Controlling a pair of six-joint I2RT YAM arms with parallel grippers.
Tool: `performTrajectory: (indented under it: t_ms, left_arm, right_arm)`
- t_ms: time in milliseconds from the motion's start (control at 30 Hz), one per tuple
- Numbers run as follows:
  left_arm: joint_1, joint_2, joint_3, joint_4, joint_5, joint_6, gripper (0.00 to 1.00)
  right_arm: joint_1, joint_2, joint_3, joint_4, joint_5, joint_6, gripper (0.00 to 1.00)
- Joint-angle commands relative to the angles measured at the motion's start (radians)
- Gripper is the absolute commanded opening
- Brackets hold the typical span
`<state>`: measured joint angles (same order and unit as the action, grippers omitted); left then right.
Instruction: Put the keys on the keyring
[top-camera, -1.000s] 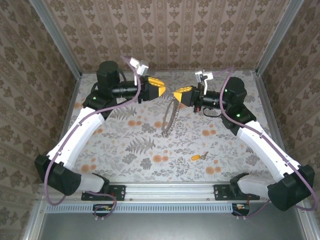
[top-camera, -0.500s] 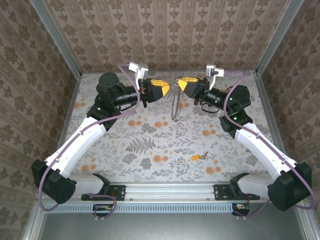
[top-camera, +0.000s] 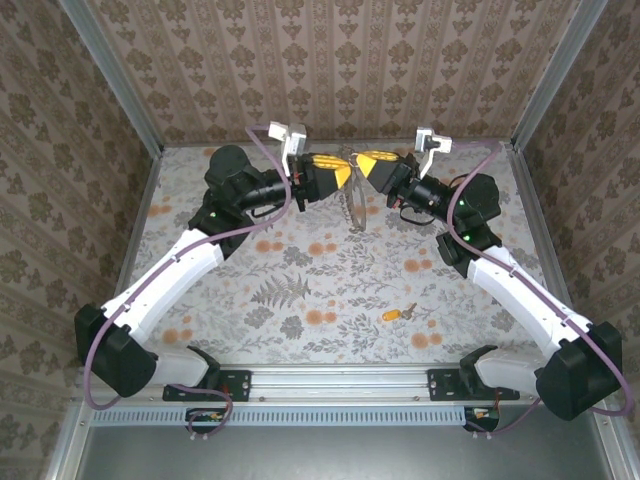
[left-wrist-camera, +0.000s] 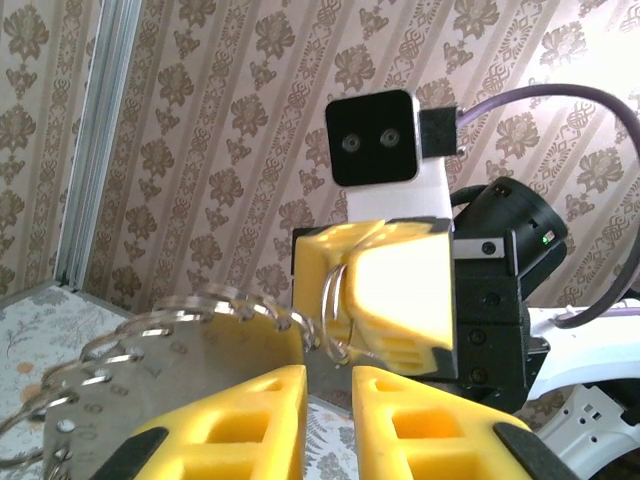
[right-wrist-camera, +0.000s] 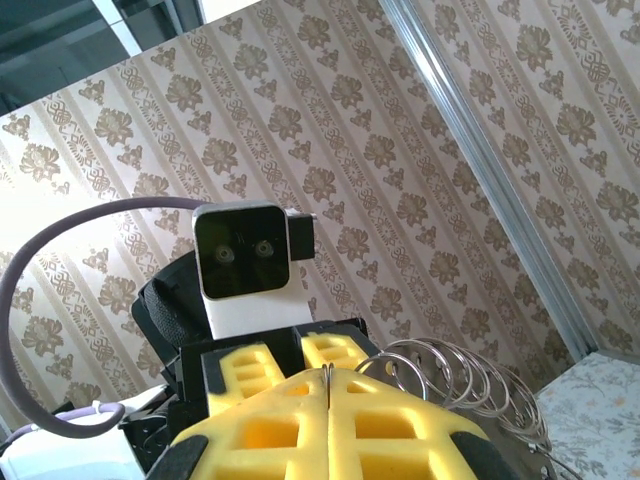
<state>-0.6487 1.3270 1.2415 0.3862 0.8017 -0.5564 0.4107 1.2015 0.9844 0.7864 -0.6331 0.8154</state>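
The keyring (top-camera: 354, 208), a flat, numbered grey strip with thin silvery rings along its edge, hangs from my right gripper (top-camera: 362, 165), raised near the back wall. In the right wrist view my right gripper (right-wrist-camera: 327, 372) is shut on one end ring, and the other rings of the keyring (right-wrist-camera: 470, 385) trail off to the right. My left gripper (top-camera: 343, 172) faces it tip to tip. In the left wrist view my left gripper (left-wrist-camera: 330, 372) shows a narrow gap, with the held ring of the keyring (left-wrist-camera: 340, 300) just beyond the tips. The orange-headed key (top-camera: 397, 314) lies on the table, near the front right.
The floral tablecloth (top-camera: 300, 270) covers the table. Patterned walls close in the back and both sides, and a metal rail (top-camera: 330, 382) runs along the front edge. Purple cables loop above both wrists.
Both grippers rose; the left moved toward the right one, and the right toward the back wall. The keyring still hangs free. The left jaws narrowed.
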Motion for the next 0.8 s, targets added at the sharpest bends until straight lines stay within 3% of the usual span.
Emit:
performTrajectory:
  t_ms: [0, 667, 767]
  left_arm:
    - [-0.008, -0.002, -0.004, 0.098, 0.011, -0.039, 0.21]
    - [0.002, 0.015, -0.016, 0.170, 0.000, -0.083, 0.26]
    - [0.001, 0.024, -0.006, 0.178, 0.019, -0.099, 0.33]
  right_arm:
    - [0.005, 0.004, -0.002, 0.077, 0.025, 0.013, 0.00]
    - [0.005, -0.010, -0.008, 0.079, 0.013, 0.012, 0.00]
    - [0.005, -0.008, -0.008, 0.081, 0.010, 0.014, 0.00]
